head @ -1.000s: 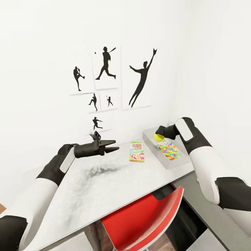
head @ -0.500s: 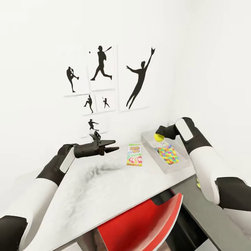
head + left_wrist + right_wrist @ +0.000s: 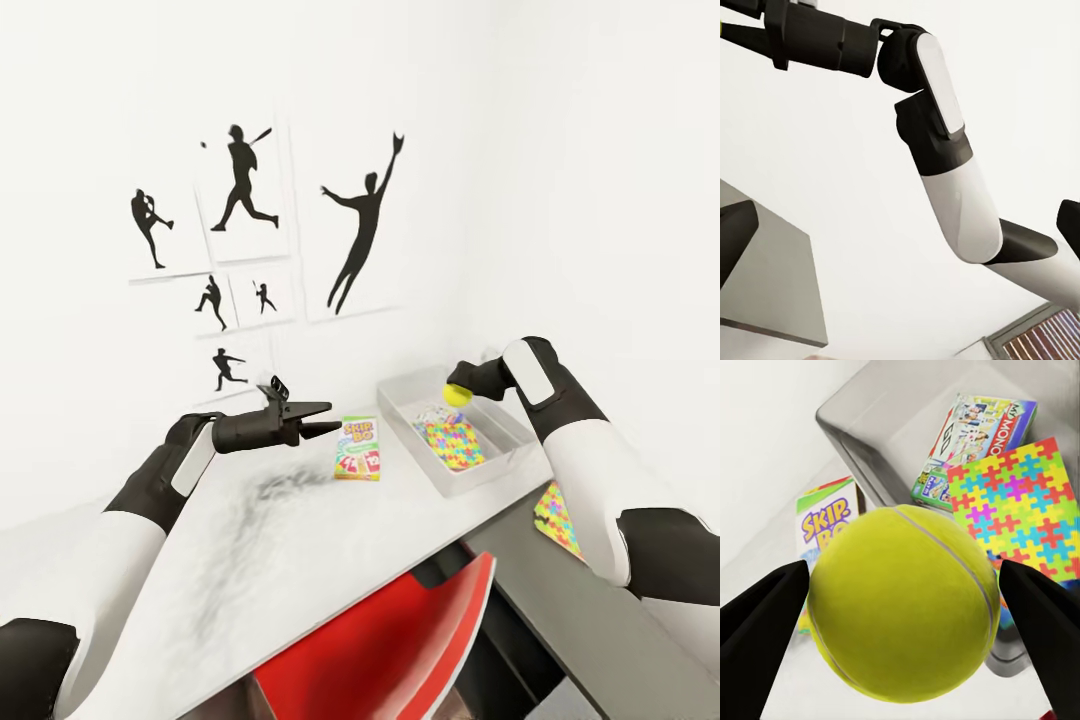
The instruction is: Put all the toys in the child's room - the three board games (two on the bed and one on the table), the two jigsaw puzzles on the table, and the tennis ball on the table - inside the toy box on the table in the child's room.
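**Camera pans right, ball over toy box**

Your view swings right since earlier. Right gripper [image 3: 457, 393] pinches tennis ball [image 3: 905, 604] above toy box [image 3: 500, 459], holding a jigsaw puzzle [image 3: 449, 442]. Left gripper [image 3: 318, 420] hovers spread near the Skip-Bo board game [image 3: 358, 449] on the table [image 3: 250, 560].

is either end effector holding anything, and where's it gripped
The right end effector holds the tennis ball, pinched at its two opposite sides above the toy box. The left end effector holds nothing.
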